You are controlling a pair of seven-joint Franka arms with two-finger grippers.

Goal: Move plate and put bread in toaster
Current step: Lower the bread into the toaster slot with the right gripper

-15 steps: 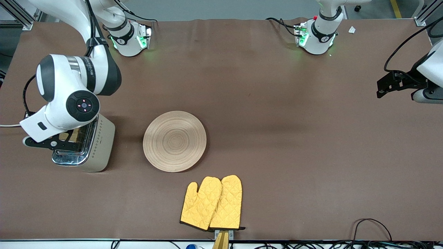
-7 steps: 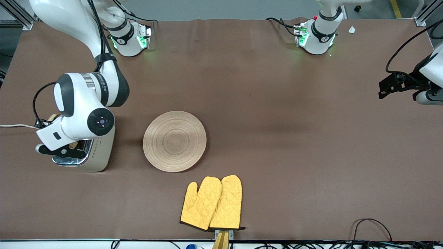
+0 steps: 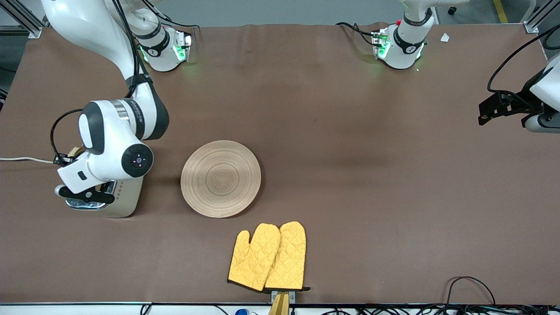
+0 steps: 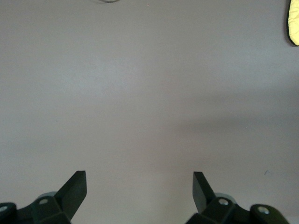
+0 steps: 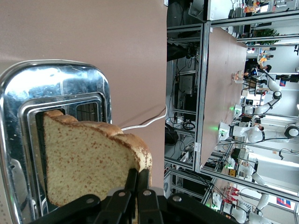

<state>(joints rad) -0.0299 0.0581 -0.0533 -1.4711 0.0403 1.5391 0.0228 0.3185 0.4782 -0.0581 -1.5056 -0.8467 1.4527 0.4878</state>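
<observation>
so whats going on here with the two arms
The right gripper holds the bread pinched by its edge, just over a slot of the toaster. The plate sits bare beside the toaster. The left gripper waits open over bare table at the left arm's end.

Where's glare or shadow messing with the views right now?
Right wrist view: toaster chrome top throws bright glare around the bread. Front view: green base-LED glow on the table, soft shadow beside the plate. Left wrist view: faint shadow band across the bare tabletop.
</observation>
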